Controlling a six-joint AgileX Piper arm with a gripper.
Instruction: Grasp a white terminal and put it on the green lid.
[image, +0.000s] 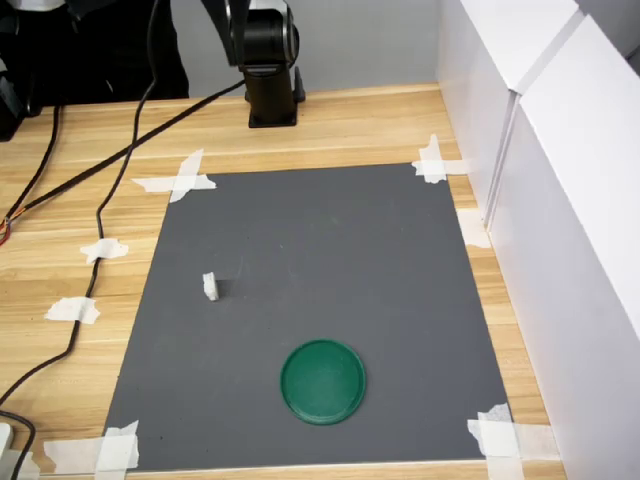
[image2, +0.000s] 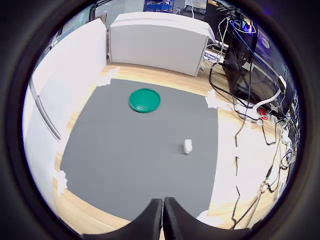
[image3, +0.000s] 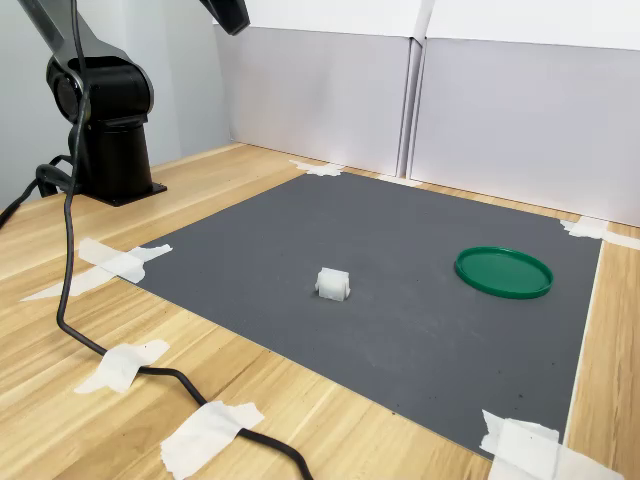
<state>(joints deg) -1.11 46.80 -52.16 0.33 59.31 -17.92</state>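
The white terminal (image: 210, 287) (image2: 187, 146) (image3: 333, 284), a tiny blocky piece, stands alone on the dark grey mat (image: 330, 230). The green lid (image: 323, 382) (image2: 144, 100) (image3: 503, 272) lies flat on the same mat, well apart from the terminal, with nothing on it. In the wrist view my gripper (image2: 163, 202) hangs high above the mat's near edge, its two fingers pressed together with nothing between them. Both objects lie far ahead of the fingers. The first exterior view shows the gripper's fingers at its top edge.
The arm's black base (image: 270, 70) (image3: 110, 130) stands on the wooden table beyond the mat. White panels (image: 560, 150) wall one side. Black cables (image: 90, 200) run over the wood beside the mat. Tape scraps (image: 180, 180) hold the mat's corners.
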